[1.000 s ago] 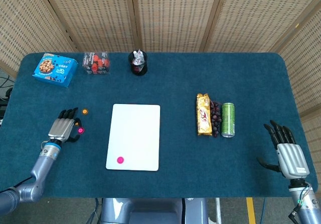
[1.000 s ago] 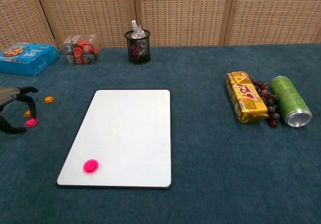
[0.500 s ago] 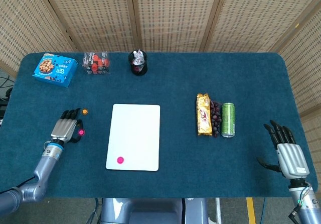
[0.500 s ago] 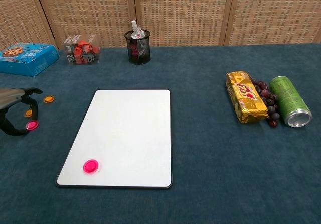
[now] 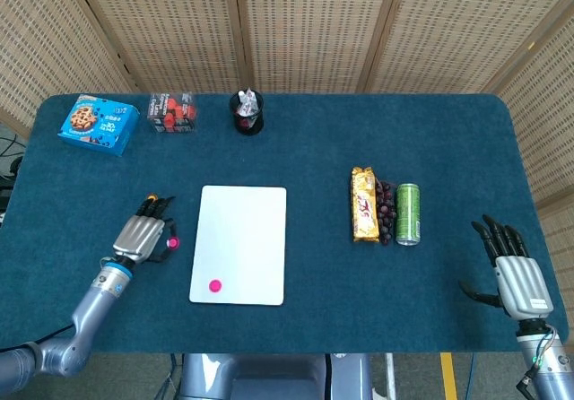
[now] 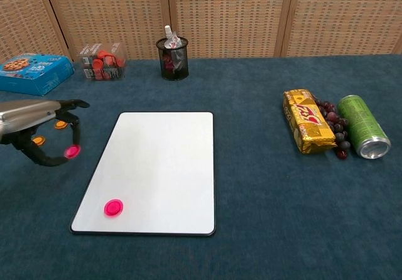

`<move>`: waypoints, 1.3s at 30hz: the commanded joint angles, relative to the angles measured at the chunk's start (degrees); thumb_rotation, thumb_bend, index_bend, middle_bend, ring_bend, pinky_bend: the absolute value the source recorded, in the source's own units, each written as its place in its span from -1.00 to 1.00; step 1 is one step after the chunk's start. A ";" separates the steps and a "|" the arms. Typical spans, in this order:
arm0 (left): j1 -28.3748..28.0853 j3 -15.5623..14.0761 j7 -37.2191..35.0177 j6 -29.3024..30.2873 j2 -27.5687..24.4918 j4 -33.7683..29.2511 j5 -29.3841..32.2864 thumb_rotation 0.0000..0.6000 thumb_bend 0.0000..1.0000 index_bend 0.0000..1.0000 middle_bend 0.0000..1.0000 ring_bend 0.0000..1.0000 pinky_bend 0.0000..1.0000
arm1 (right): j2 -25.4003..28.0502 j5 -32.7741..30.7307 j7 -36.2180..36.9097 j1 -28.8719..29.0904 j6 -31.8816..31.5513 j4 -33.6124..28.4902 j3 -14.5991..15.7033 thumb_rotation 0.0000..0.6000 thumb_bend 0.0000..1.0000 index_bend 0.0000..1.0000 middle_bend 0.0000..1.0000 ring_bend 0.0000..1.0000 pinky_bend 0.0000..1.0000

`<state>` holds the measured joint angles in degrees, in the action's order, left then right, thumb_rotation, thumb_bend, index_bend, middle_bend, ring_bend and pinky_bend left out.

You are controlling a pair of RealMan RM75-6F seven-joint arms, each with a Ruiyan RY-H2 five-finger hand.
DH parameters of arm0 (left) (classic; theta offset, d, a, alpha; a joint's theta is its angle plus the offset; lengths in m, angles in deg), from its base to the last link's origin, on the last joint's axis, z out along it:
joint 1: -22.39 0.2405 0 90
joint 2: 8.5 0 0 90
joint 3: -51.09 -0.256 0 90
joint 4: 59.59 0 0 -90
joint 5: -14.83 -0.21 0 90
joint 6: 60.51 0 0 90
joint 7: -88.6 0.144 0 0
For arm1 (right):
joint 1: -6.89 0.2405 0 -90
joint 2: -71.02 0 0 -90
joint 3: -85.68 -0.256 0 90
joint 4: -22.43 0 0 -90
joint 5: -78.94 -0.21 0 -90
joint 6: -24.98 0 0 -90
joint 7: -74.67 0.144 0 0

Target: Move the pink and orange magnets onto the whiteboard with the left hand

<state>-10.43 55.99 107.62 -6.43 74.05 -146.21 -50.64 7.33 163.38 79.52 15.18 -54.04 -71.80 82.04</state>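
My left hand (image 5: 142, 237) hovers just left of the whiteboard (image 5: 242, 225) and pinches a pink magnet (image 5: 172, 242) between thumb and a finger. The chest view shows the same hand (image 6: 30, 118) at the left edge, with the pinched pink magnet (image 6: 72, 150) lifted off the cloth near the board's left rim (image 6: 100, 161). Two orange magnets (image 6: 61, 125) (image 6: 39, 140) lie on the table behind the hand. Another pink magnet (image 5: 215, 285) sits on the board's near-left corner. My right hand (image 5: 516, 270) rests open at the table's near right, holding nothing.
A blue cookie box (image 5: 99, 124), a clear box of red pieces (image 5: 172, 112) and a black mesh cup (image 5: 247, 113) line the far edge. A gold snack bar (image 5: 363, 204), grapes (image 5: 386, 212) and a green can (image 5: 408, 213) lie right of the board.
The left hand closed on the pink magnet beside the orange ones, lifted it and carried it right, toward the whiteboard's left edge. The right hand stayed still.
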 commanded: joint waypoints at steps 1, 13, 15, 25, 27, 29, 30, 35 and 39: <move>-1.91 -0.46 4.10 -0.15 -0.08 -7.00 -1.18 1.00 -0.31 0.13 -1.00 -1.00 -1.00 | 0.05 0.06 0.25 -0.02 -0.03 0.04 0.02 1.00 -0.48 -1.00 -1.00 -1.00 -1.00; -5.97 -1.53 17.15 0.41 8.82 -11.34 7.69 1.00 -0.32 0.13 -1.00 -1.00 -1.00 | 0.18 0.20 0.91 0.07 0.09 0.33 0.03 1.00 -0.48 -1.00 -1.00 -1.00 -1.00; -6.41 -1.60 17.60 0.40 9.34 -11.80 8.46 1.00 -0.31 0.13 -1.00 -1.00 -1.00 | 0.18 0.25 0.87 0.08 0.09 0.34 0.04 1.00 -0.48 -1.00 -1.00 -1.00 -1.00; -7.36 -2.70 18.72 1.31 9.28 -12.72 9.85 1.00 -0.41 -0.08 -1.00 -1.00 -1.00 | 0.23 0.30 0.88 0.09 0.12 0.33 0.10 1.00 -0.48 -1.00 -1.00 -1.00 -1.00; -7.55 -2.82 18.52 1.06 9.01 -13.15 10.36 1.00 -0.47 -0.29 -1.00 -1.00 -1.00 | 0.21 0.28 0.83 0.09 0.11 0.30 0.10 1.00 -0.49 -1.00 -1.00 -1.00 -1.00; -7.76 -2.81 18.31 0.94 8.72 -13.50 10.75 1.00 -0.50 -0.42 -1.00 -1.00 -1.00 | 0.22 0.27 0.88 0.08 0.10 0.30 0.09 1.00 -0.49 -1.00 -1.00 -1.00 -1.00; -7.84 -2.83 18.33 1.07 8.60 -13.54 10.71 1.00 -0.50 -0.42 -1.00 -1.00 -1.00 | 0.23 0.27 0.89 0.08 0.11 0.31 0.11 1.00 -0.49 -1.00 -1.00 -1.00 -1.00; -7.64 -2.78 16.95 1.83 7.57 -13.63 10.17 1.00 -0.49 -0.45 -1.00 -1.00 -1.00 | 0.27 0.32 1.00 0.08 0.14 0.34 0.14 1.00 -0.49 -1.00 -1.00 -1.00 -1.00; -6.14 -2.79 12.27 2.86 4.81 -12.36 7.23 1.00 -0.48 -0.46 -1.00 -1.00 -1.00 | 0.31 0.33 1.07 0.10 0.19 0.34 0.15 1.00 -0.49 -1.00 -1.00 -1.00 -1.00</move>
<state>-17.45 53.22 122.06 -4.23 80.36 -159.39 -41.83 7.65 163.70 80.59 15.29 -53.85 -71.46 82.19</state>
